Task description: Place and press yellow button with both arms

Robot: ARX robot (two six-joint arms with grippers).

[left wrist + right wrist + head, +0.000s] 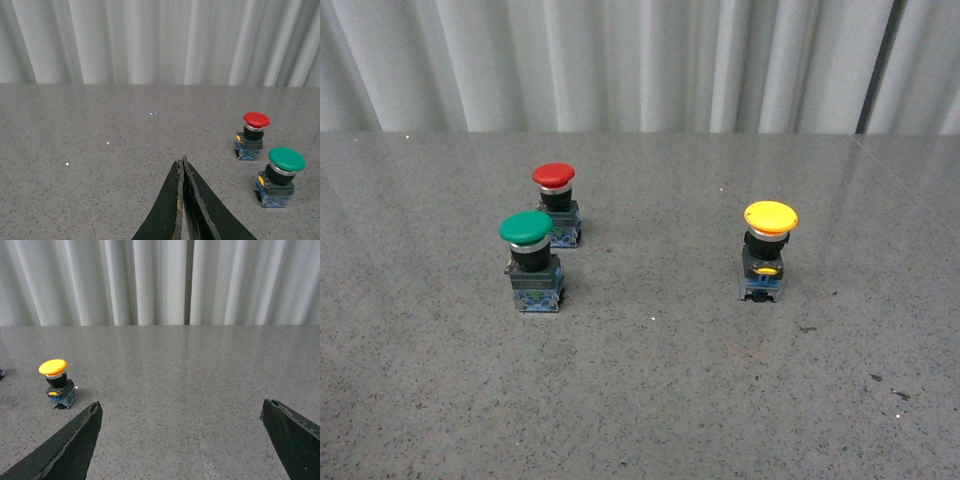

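Three buttons stand upright on the table [640, 420], with a curtain [640, 60] behind its far edge. The green button [532, 262] is left of centre. The red button [556, 205] stands just behind it and slightly to its right, close but apart. The yellow button [768, 252] stands alone right of centre, well apart from both, about level in depth with the green one. The left gripper [182, 161] hangs over the table, the red and green buttons ahead of it and off to one side. The right gripper [180, 404] hangs over the table, the yellow button ahead and outside its fingers. A sliver at that view's edge is possibly another button's base.
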